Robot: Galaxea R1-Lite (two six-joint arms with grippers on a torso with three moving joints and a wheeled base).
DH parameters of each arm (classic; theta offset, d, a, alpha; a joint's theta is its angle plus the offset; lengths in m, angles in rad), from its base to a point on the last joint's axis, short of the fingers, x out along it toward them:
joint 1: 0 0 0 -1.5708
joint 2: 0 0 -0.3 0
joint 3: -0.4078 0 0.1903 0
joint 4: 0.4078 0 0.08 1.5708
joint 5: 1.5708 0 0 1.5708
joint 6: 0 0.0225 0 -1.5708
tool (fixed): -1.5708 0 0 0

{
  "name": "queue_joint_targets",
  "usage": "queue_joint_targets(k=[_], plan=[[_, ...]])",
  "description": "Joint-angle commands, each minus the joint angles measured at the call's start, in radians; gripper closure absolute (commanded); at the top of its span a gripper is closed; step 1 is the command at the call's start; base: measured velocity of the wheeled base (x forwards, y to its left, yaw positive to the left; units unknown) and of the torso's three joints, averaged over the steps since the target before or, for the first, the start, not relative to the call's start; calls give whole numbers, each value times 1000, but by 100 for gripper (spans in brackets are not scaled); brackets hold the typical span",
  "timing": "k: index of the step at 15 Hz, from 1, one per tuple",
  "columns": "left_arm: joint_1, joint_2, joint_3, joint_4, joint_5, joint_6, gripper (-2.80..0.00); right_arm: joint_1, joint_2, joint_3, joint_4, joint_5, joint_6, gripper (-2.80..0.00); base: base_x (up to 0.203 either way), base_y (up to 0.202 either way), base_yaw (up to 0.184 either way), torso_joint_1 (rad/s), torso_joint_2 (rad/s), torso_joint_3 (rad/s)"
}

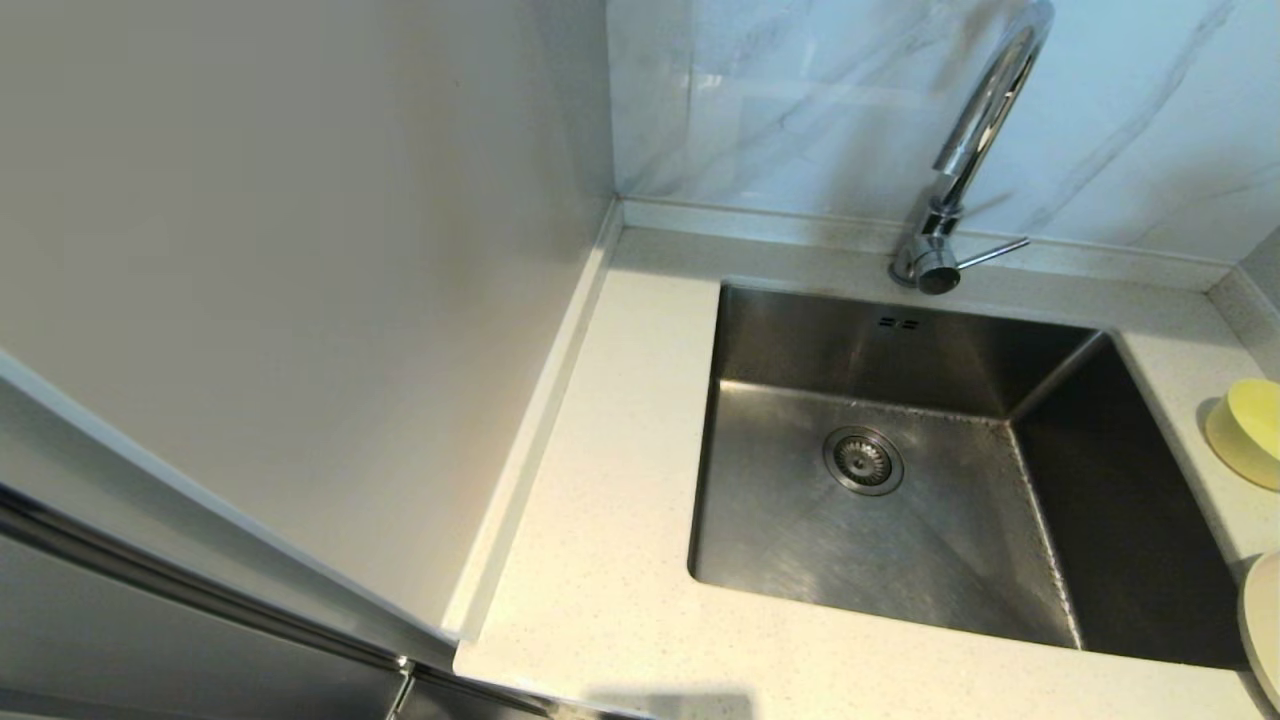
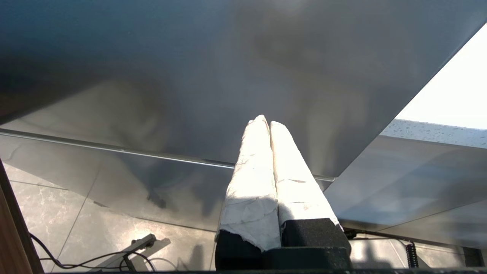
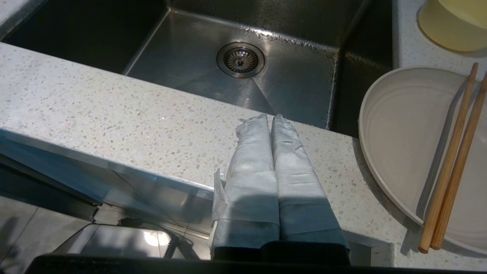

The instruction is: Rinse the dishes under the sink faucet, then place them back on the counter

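Observation:
The steel sink [image 1: 780, 540] lies empty in the speckled counter [image 1: 600, 560], its drain strainer [image 1: 862, 460] in the middle. Behind it stands the chrome faucet [image 1: 985, 110] with its thin side lever [image 1: 990, 252]. On the counter to the sink's right sit the pale-yellow bowl [image 1: 1248, 430] [image 3: 452, 24] and, nearer me, the cream plate [image 1: 1262, 625] [image 3: 403, 144] with the wooden chopsticks [image 3: 452, 160] lying across it. My right gripper [image 3: 269, 117] is shut and empty, hovering by the counter's front edge, left of the plate. My left gripper [image 2: 265, 121] is shut and empty, low beside a steel panel.
A pale cabinet side [image 1: 280, 250] rises at the left of the counter, and grey-veined wall tiles [image 1: 800, 100] stand behind the faucet. A raised rim [image 1: 540, 420] edges the counter. Cables [image 2: 95, 258] lie on the floor below the left arm.

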State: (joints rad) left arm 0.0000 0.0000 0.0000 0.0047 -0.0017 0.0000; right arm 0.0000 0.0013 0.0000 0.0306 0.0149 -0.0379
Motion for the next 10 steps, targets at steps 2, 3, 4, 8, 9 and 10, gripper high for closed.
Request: queue_joint_targets(k=[2, 3, 4, 8, 9, 10], plan=[[0, 0, 0, 0, 0, 0, 0, 0, 0, 8, 0, 0, 0, 0, 0, 0, 0, 0, 0, 0], [0, 0, 0, 0, 0, 0, 0, 0, 0, 9, 0, 0, 0, 0, 0, 0, 0, 0, 0, 0], [0, 0, 0, 0, 0, 0, 0, 0, 0, 8, 0, 0, 0, 0, 0, 0, 0, 0, 0, 0], [0, 0, 0, 0, 0, 0, 0, 0, 0, 8, 0, 0, 0, 0, 0, 0, 0, 0, 0, 0], [0, 0, 0, 0, 0, 0, 0, 0, 0, 9, 0, 0, 0, 0, 0, 0, 0, 0, 0, 0], [0, 0, 0, 0, 0, 0, 0, 0, 0, 8, 0, 0, 0, 0, 0, 0, 0, 0, 0, 0]])
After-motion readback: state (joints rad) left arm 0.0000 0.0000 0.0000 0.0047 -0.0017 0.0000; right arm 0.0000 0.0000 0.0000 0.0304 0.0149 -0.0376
